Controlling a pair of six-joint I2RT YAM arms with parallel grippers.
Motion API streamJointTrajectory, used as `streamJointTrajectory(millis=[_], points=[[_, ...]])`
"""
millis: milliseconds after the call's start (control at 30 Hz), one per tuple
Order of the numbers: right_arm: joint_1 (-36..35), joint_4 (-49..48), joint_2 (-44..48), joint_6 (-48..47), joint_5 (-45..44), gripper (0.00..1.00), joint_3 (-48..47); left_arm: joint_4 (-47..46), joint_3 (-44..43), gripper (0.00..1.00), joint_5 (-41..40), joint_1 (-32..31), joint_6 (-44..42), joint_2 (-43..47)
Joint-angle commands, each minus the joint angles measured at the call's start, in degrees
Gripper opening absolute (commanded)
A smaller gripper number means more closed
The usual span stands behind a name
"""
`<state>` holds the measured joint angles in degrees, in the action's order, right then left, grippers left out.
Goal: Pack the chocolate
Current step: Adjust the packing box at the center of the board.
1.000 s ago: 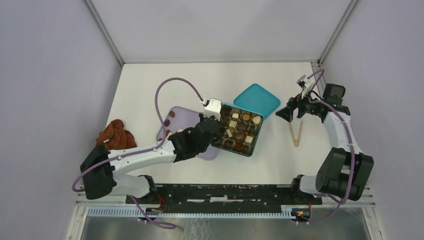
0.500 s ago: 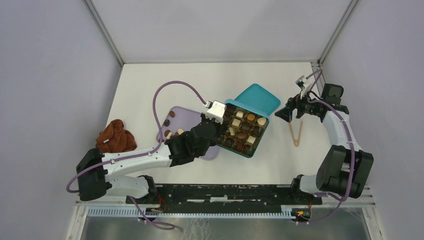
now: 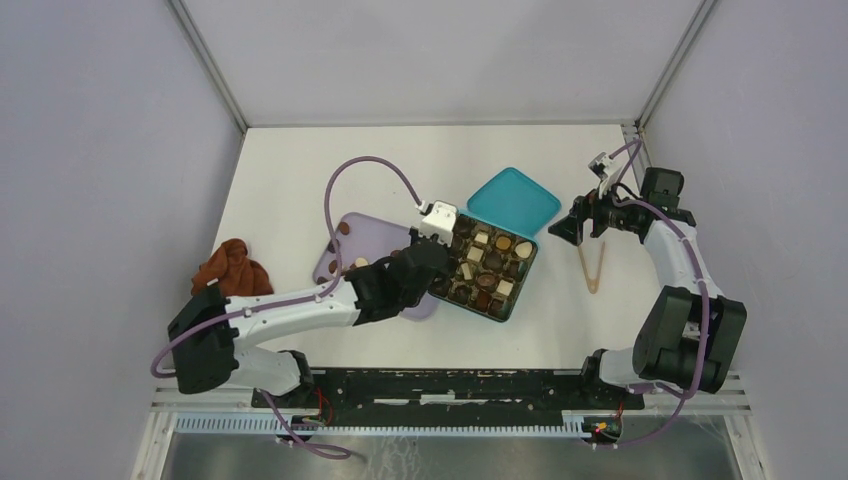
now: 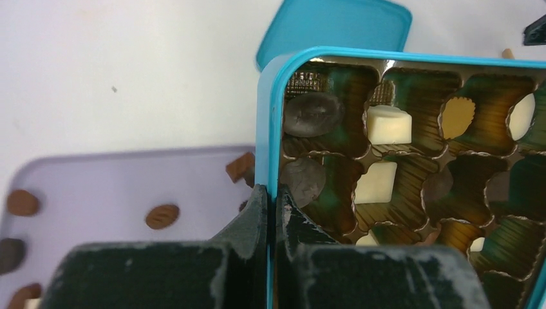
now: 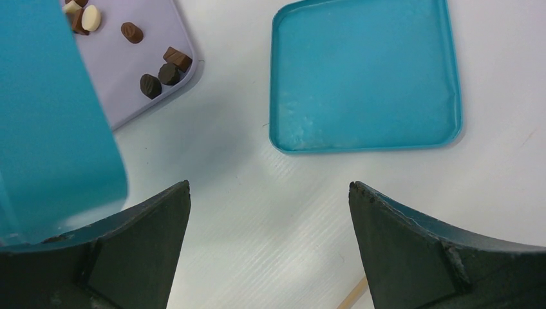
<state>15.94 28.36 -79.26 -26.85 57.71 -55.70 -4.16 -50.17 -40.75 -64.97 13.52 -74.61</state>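
The left gripper (image 4: 272,206) is pinching the side wall of the teal box (image 4: 267,116), one finger inside and one outside. Most of the chocolate (image 4: 388,124) sits in the box's little cups. A few pieces lie on the purple tray (image 4: 96,187) just beside it. Farther back lies the lid (image 5: 367,77). The right gripper (image 5: 268,187) hangs spread wide near the lid, holding nothing.

Bright, even overhead light on the white table (image 3: 300,170), with only soft, faint shadows. Close up, the foil cups (image 4: 480,96) of the teal box (image 4: 268,116) throw a greenish sheen and look slightly soft. The right wrist view is crisp.
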Motion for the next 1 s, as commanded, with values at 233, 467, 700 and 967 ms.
streamJointTrajectory(millis=[233, 467, 700, 967], points=[[-0.3, 1.8, -1.4, -3.5, -2.6, 0.98, -0.8, 12.1, -12.1, 0.02, 21.6, 8.6, 27.6, -13.0], [-0.3, 2.7, -2.0, -5.0, -3.9, 0.98, -0.4, 17.8, -17.5, 0.02, 28.2, 9.4, 30.0, -21.4], [-0.5, 3.1, -2.7, -5.2, -4.0, 0.98, -1.1, 21.4, -19.8, 0.02, 31.9, 11.9, 33.6, -26.1], [-4.4, 3.8, -4.5, -7.1, -7.8, 0.98, -2.8, 28.3, -21.2, 0.09, 31.3, 12.9, 34.8, -28.2]])
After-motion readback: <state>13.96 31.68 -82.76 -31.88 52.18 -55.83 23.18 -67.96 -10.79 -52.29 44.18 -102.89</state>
